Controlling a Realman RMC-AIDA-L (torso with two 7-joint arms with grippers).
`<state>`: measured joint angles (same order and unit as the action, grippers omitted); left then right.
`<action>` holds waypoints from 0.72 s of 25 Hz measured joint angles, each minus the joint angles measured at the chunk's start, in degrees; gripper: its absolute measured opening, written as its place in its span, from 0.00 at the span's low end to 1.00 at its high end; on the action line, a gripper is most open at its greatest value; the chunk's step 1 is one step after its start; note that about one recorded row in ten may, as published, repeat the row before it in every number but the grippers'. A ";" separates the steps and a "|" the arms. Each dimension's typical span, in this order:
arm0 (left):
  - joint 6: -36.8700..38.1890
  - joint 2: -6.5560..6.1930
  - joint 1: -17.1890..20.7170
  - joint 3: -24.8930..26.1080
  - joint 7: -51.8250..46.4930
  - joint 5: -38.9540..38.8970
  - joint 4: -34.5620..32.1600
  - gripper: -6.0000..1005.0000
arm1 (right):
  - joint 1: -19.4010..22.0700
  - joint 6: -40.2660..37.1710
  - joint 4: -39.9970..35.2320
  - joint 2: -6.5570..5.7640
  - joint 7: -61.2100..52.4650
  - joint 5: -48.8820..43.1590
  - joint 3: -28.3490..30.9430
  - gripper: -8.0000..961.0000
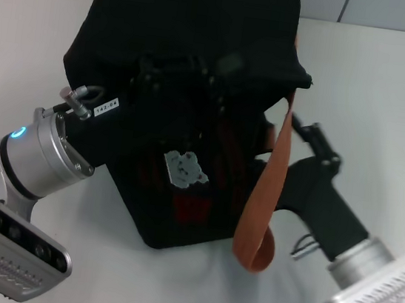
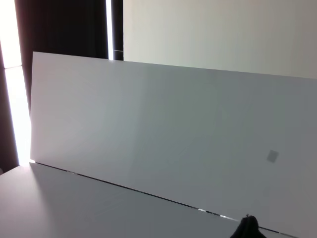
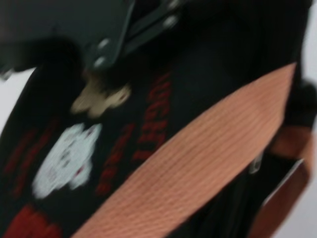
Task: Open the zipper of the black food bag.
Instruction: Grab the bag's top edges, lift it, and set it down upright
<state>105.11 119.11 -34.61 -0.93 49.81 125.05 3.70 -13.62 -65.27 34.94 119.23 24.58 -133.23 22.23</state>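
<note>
Two end effectors at the black food bag (image 1: 187, 97), which lies tipped on the white table (image 1: 389, 94), printed front facing up. Left end effector (image 1: 171, 80) pressed against bag's front; finger opening lost against black fabric, cannot tell, nor any hold. Right end effector (image 1: 316, 140) beside the orange-brown handle (image 1: 267, 197), jaws also unreadable. Probably approach or bracing step; zipper not made out, pull tab possibly the small metal piece (image 3: 256, 163) near the strap. Next: locate tab, pinch, pull along rim with bag steadied. White panel (image 2: 173, 134) behind the table, dark curtain (image 2: 59, 29) beyond.
</note>
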 joint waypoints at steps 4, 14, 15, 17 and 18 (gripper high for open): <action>-0.41 0.00 0.56 -0.08 0.01 0.04 0.10 0.10 | 2.70 -10.75 -5.11 0.44 -6.50 0.49 1.54 0.87; -2.04 0.06 1.37 -0.66 0.85 0.05 0.81 0.10 | 2.05 -21.38 -12.22 0.61 -18.27 6.96 2.70 0.87; -2.07 0.07 1.37 -0.68 0.86 0.06 0.80 0.10 | 1.36 -21.38 -12.51 0.58 -16.62 6.87 2.52 0.87; -2.09 0.07 1.38 -0.71 0.87 0.08 0.82 0.10 | -0.24 -21.19 -13.14 0.58 -12.68 6.69 1.86 0.87; -2.11 0.07 1.39 -0.73 0.87 0.07 0.89 0.10 | -1.10 -20.92 -13.42 0.62 -10.69 6.62 1.17 0.87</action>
<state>103.01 119.18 -33.22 -1.66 50.69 125.13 4.59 -14.72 -86.19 21.52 119.85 13.89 -126.61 23.40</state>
